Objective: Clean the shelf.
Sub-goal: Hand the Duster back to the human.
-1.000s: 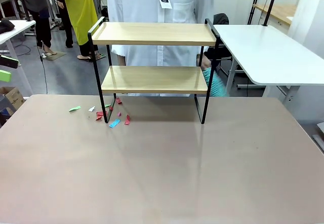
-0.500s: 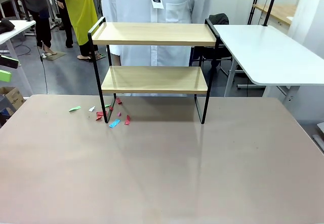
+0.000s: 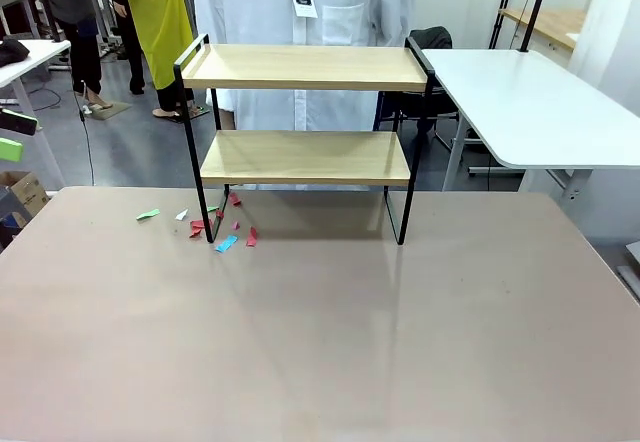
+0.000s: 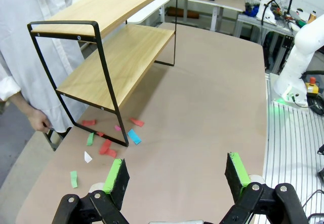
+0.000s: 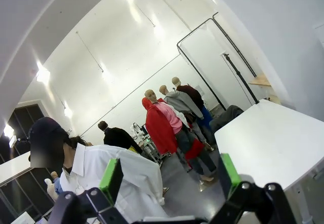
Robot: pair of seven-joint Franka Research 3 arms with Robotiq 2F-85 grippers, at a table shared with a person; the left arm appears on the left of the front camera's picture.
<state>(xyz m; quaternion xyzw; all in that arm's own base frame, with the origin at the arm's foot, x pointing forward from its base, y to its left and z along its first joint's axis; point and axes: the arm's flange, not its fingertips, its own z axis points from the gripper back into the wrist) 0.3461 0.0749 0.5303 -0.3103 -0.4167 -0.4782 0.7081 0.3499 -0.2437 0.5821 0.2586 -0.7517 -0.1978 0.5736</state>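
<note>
The shelf (image 3: 305, 132) is standing upright at the far middle of the worktop (image 3: 320, 342), in front of a person in a white coat (image 3: 300, 22). Its two wooden boards are looking bare. It is probably light but stiff, with thin black metal legs, so it could slide or tip if something is pushing it high up. The raised side rails or the frame posts are seeming the best places to take hold.

Small paper scraps (image 3: 225, 230) in red, blue, green and white are lying on the worktop around the shelf's left legs.

The left gripper (image 4: 174, 176) is hanging wide open above the worktop, holding nothing. The right gripper (image 5: 167, 176) is also wide open and empty, and is pointing up toward the room.

The worktop is smooth and pale brown. A white table (image 3: 530, 102) is standing behind on the right.
</note>
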